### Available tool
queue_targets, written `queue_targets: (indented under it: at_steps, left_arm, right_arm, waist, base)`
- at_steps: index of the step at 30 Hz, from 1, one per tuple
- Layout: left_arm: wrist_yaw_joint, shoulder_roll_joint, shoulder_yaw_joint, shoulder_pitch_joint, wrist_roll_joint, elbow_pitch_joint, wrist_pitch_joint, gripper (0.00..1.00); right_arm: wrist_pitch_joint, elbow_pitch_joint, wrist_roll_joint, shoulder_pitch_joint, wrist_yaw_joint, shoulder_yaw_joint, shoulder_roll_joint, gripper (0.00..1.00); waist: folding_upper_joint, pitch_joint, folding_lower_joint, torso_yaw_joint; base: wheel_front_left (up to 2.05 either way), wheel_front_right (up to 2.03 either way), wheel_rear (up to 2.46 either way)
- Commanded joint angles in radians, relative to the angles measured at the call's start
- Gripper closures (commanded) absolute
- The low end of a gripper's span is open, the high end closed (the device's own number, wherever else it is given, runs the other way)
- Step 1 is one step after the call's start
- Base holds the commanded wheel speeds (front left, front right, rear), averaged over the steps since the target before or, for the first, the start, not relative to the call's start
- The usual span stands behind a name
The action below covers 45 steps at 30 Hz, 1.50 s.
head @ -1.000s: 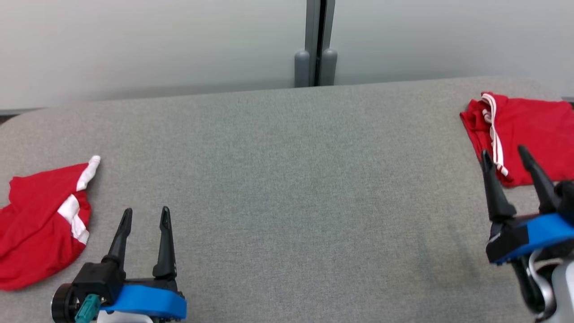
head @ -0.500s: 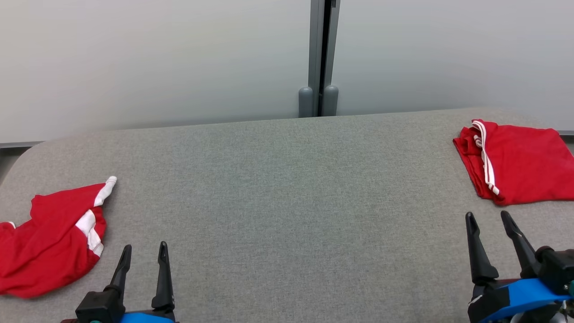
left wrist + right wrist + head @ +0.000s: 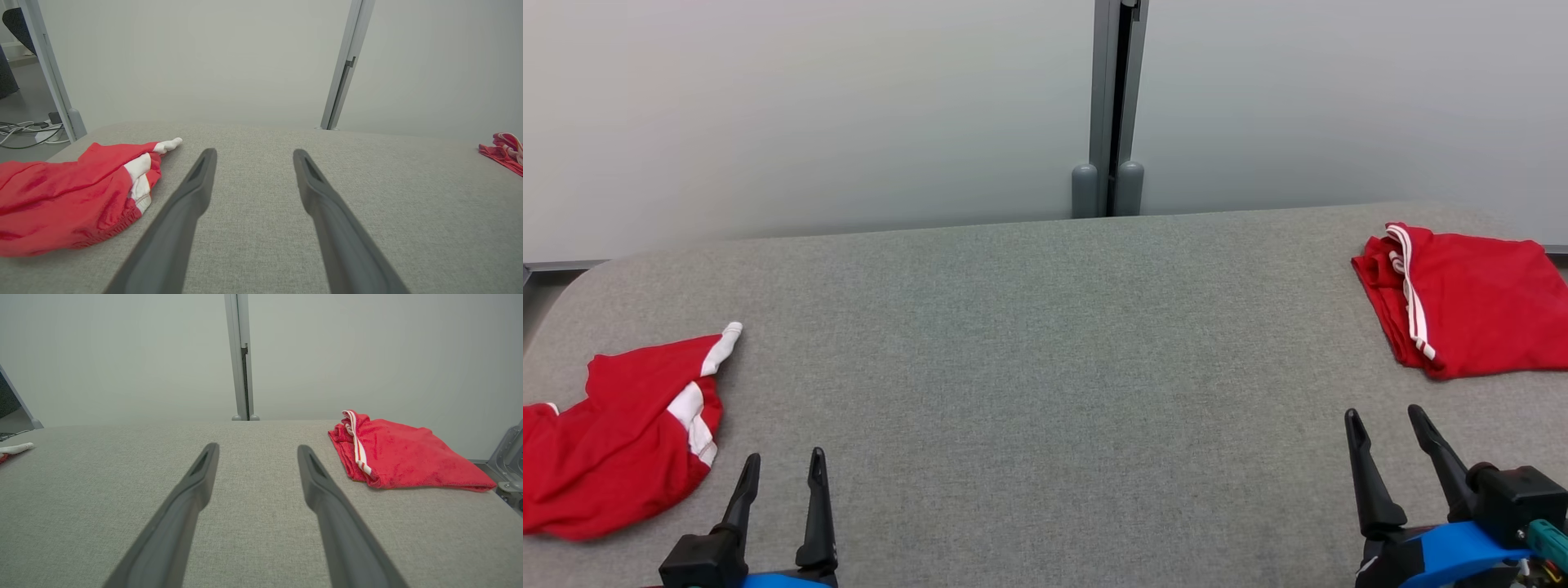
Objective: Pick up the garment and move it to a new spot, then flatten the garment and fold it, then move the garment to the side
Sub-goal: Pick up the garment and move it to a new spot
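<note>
Grey table (image 3: 1045, 367), crumpled red garment (image 3: 613, 457) left, folded red garment (image 3: 1478, 302) right, post (image 3: 1117, 106) behind; left tool (image 3: 785, 455), right tool (image 3: 1382, 411) spread.

Looked out along the right hand (image 3: 256, 447), its two dark fingers spread wide apart, above the grey worktop (image 3: 81, 498). Found a folded red garment (image 3: 404, 465) with white stripes lying at two o'clock, clear of the fingers. Glimpsed a white cuff (image 3: 15, 448) at nine, a grey post (image 3: 241, 355) at twelve.
</note>
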Motion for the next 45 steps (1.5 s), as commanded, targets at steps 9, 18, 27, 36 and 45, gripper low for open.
queue_targets:
  at_steps: [9, 18, 27, 36, 45]
  left_arm:
    - [-0.004, 0.011, -0.009, -0.014, -0.009, 0.007, 0.006, 0.00]
    - [-0.007, 0.023, -0.024, -0.026, -0.008, 0.022, 0.026, 0.00]
    - [-0.008, 0.041, -0.021, -0.037, -0.009, 0.016, 0.022, 0.00]
    - [0.002, 0.057, -0.007, -0.010, -0.018, 0.006, 0.016, 0.00]
    - [0.015, 0.058, -0.007, -0.005, -0.026, -0.018, 0.020, 0.00]
  right_arm:
    - [-0.004, 0.016, -0.007, 0.010, 0.000, 0.012, 0.004, 0.00]
    - [-0.019, 0.036, -0.007, 0.012, 0.000, 0.021, 0.003, 0.00]
    - [-0.041, 0.078, 0.007, -0.011, 0.000, 0.047, 0.003, 0.00]
    - [-0.058, 0.114, 0.019, -0.022, 0.000, 0.048, -0.002, 0.00]
    - [-0.068, 0.135, 0.022, -0.039, 0.000, 0.055, -0.006, 0.00]
  waist:
    - [0.0000, 0.006, 0.0000, 0.022]
    - [0.0000, 0.009, 0.0000, 0.127]
    - [0.0000, 0.015, 0.0000, 0.276]
    - [0.0000, 0.008, 0.0000, 0.409]
    - [0.0000, 0.018, 0.0000, 0.467]
  base:
    - [0.00, 0.00, 0.00]
    - [0.00, 0.00, 0.00]
    - [0.00, 0.00, 0.00]
    - [0.00, 0.00, 0.00]
    - [0.00, 0.00, 0.00]
